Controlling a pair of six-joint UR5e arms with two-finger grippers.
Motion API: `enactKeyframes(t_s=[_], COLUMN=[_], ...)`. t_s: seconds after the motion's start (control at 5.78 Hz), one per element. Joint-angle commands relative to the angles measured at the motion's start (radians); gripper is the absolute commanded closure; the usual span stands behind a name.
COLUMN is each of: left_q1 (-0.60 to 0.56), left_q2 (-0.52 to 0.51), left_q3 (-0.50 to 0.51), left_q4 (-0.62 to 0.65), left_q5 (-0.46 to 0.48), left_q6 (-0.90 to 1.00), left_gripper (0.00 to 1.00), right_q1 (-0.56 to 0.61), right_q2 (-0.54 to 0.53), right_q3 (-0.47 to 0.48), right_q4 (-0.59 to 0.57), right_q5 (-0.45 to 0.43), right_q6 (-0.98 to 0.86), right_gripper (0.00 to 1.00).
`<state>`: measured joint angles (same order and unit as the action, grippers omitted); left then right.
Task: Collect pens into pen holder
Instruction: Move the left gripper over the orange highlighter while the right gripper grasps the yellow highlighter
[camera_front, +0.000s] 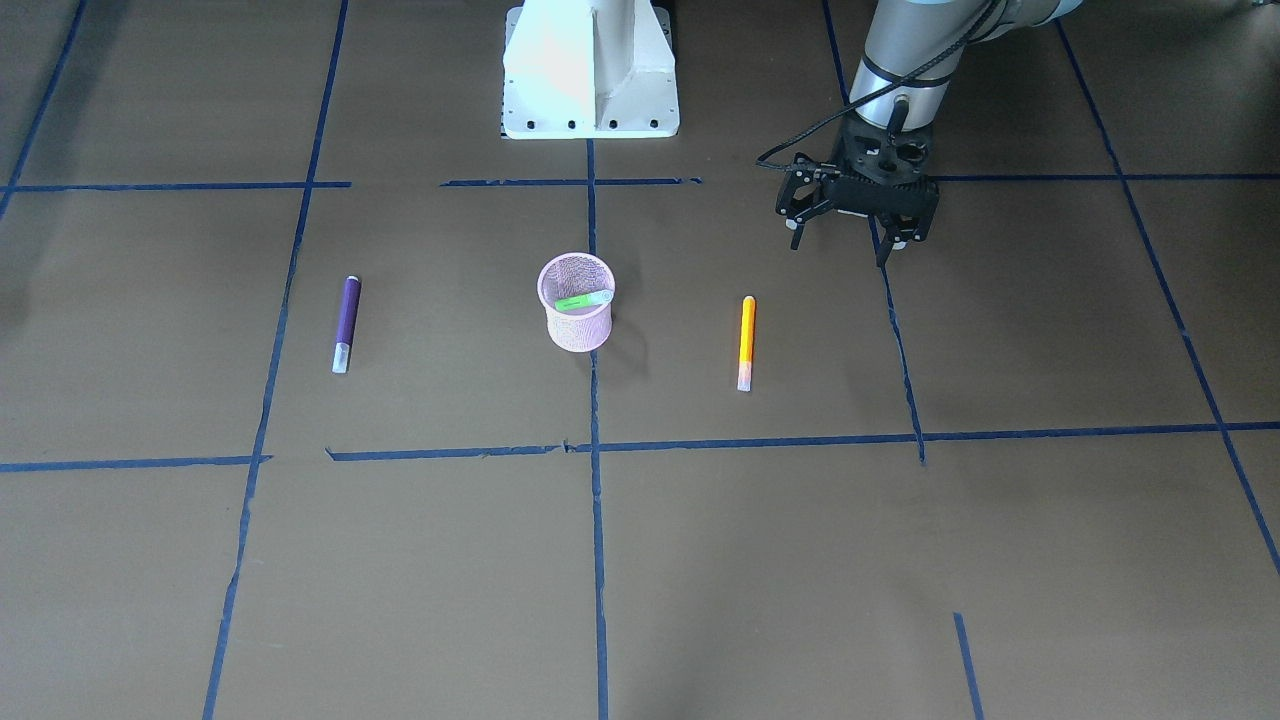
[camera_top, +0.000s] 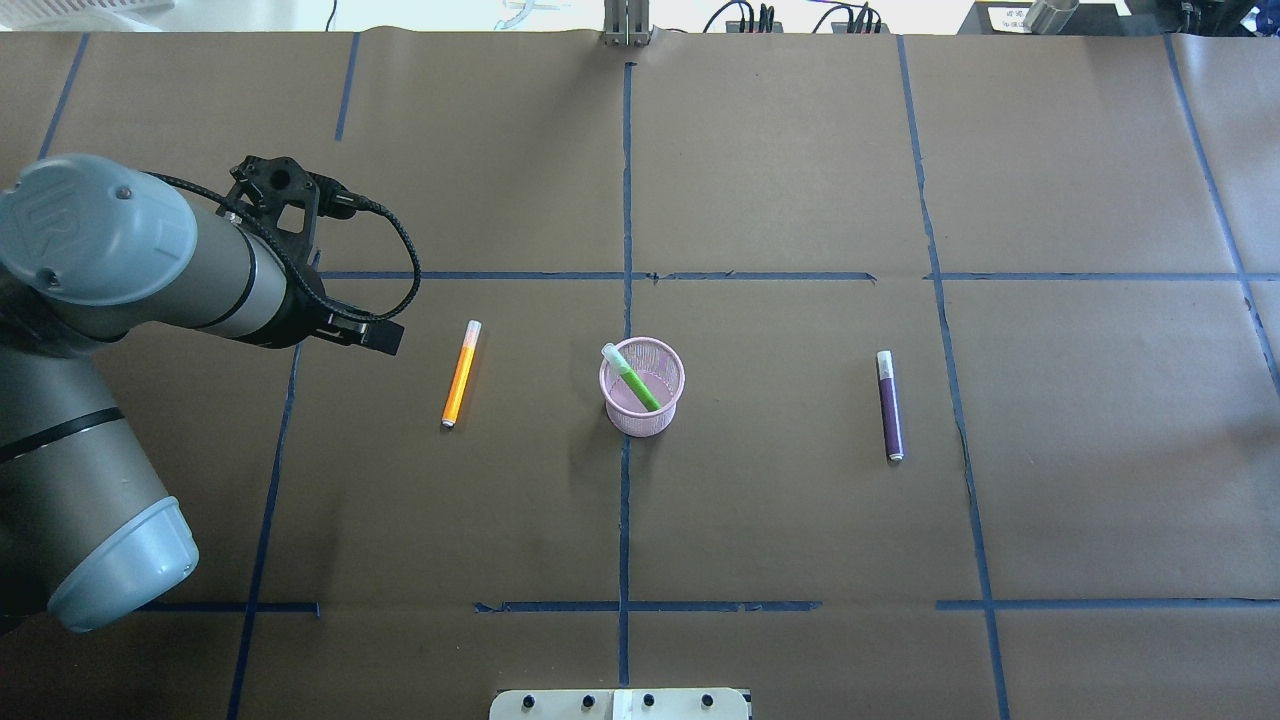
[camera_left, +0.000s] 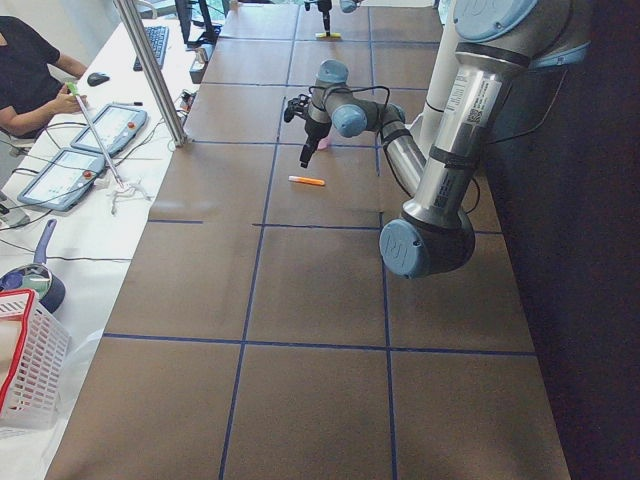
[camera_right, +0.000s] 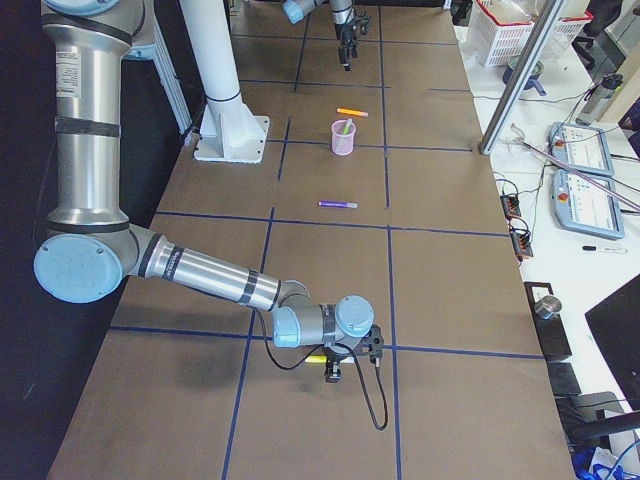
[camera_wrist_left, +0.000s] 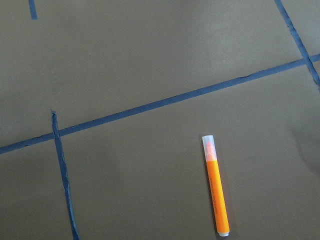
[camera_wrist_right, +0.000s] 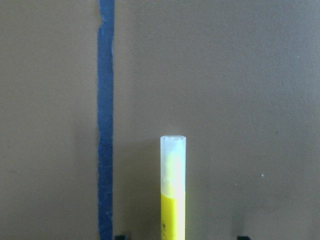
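The pink mesh pen holder (camera_front: 577, 325) (camera_top: 642, 400) stands upright at the table's middle with the green pen (camera_front: 582, 300) (camera_top: 635, 382) leaning inside it. The orange pen (camera_front: 746, 340) (camera_top: 460, 375) (camera_wrist_left: 216, 190) lies flat on the robot's left of it. The purple pen (camera_front: 346, 320) (camera_top: 889, 405) lies flat on the robot's right. My left gripper (camera_front: 842, 248) hangs open and empty above the table, back and outward of the orange pen. A yellow pen (camera_wrist_right: 173, 190) (camera_right: 315, 357) lies on the table between the spread fingertips of my right gripper (camera_wrist_right: 181, 237) (camera_right: 335, 372), far off at the table's right end.
Blue tape lines divide the brown table. The white robot base (camera_front: 590, 70) stands behind the holder. Beyond the table's far side, a bench holds teach pendants (camera_right: 580, 150), a white basket (camera_left: 25, 360) and cables. A person (camera_left: 30, 70) sits there.
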<state>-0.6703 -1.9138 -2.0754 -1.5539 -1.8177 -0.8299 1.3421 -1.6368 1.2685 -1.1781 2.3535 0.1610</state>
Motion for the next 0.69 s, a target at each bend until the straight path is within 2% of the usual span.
enactKeyframes(t_s=[0.0, 0.35, 0.52], left_q1=[-0.002, -0.002, -0.002], left_q2=[0.001, 0.001, 0.013], left_q3=[-0.002, -0.009, -0.023], left_q4=[-0.002, -0.002, -0.003], left_q5=[0.001, 0.0, -0.002], left_q6=[0.0, 0.0, 0.0], left_gripper=[0.0, 0.0, 0.0], right_q1=[-0.001, -0.006, -0.012], right_q2=[0.0, 0.002, 0.002], right_q3=[-0.006, -0.006, -0.006], right_q4=[0.003, 0.003, 0.002], right_q5=[0.0, 0.001, -0.002], right_q6=[0.012, 0.014, 0.014], right_gripper=[0.48, 0.48, 0.53])
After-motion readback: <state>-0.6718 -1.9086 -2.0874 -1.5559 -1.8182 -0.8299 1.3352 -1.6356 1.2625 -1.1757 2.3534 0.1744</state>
